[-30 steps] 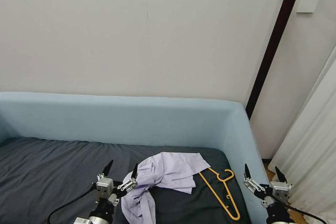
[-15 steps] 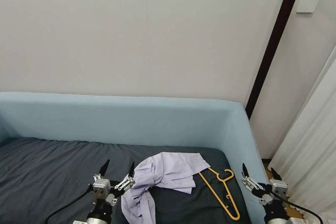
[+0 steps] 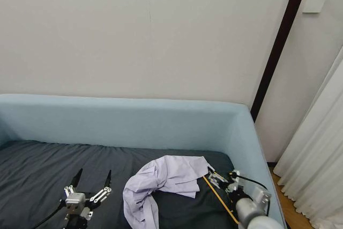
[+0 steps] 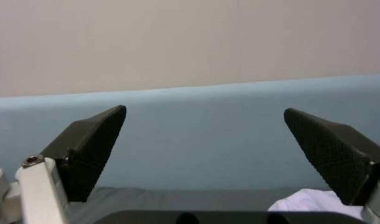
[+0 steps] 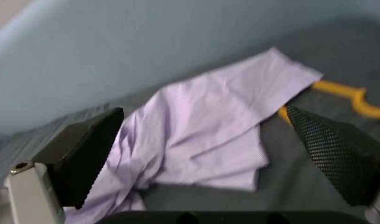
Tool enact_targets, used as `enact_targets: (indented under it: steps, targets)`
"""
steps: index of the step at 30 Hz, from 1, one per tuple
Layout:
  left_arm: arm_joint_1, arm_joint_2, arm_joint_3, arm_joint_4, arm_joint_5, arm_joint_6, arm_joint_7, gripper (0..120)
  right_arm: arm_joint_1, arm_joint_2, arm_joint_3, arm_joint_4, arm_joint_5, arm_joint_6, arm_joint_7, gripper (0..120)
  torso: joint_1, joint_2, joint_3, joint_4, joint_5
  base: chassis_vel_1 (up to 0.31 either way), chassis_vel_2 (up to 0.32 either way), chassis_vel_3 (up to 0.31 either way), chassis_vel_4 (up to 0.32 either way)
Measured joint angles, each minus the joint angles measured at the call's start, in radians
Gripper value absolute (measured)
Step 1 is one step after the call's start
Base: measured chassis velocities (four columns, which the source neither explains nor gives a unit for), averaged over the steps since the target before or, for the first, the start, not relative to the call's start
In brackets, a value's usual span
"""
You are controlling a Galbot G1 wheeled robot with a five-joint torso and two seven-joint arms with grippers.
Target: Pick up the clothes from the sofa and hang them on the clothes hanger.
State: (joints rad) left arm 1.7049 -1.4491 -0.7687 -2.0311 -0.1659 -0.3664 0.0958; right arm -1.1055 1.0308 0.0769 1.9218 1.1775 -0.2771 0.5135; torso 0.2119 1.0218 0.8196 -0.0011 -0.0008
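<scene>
A crumpled lavender shirt (image 3: 163, 179) lies on the sofa's dark grey seat (image 3: 37, 170), with a yellow hanger (image 3: 215, 192) lying flat just to its right. My left gripper (image 3: 92, 182) hovers open over the seat, a short way left of the shirt. High over the hanger, my right gripper (image 3: 217, 177) stands open, pointing at the shirt's right edge. Between the right gripper's (image 5: 203, 114) spread fingers lie the shirt (image 5: 208, 135) and part of the hanger (image 5: 348, 95). The left gripper (image 4: 204, 111) faces the sofa back, with a corner of the shirt (image 4: 305, 203) beside one finger.
The light blue sofa back (image 3: 123, 122) runs along a plain wall, and its armrest (image 3: 251, 148) rises on the right. Beyond the armrest are a dark door frame (image 3: 276, 52) and white curtains (image 3: 319, 170). The seat stretches open to the left.
My right gripper has swung in from beyond the armrest to over the hanger, near the shirt. My left gripper has drawn leftward, away from the shirt. Shirt and hanger have not moved.
</scene>
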Motion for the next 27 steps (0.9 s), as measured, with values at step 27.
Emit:
enact_targets:
  steps: [27]
  targets:
    - [-0.02,-0.04,-0.198,0.114,0.032,-0.076,0.026,100,0.317,0.508,-0.153,-0.616,0.0,-0.065,0.04,100,0.0,0.0,0.0,-0.0002,0.0,0.0,0.0,0.0,0.0]
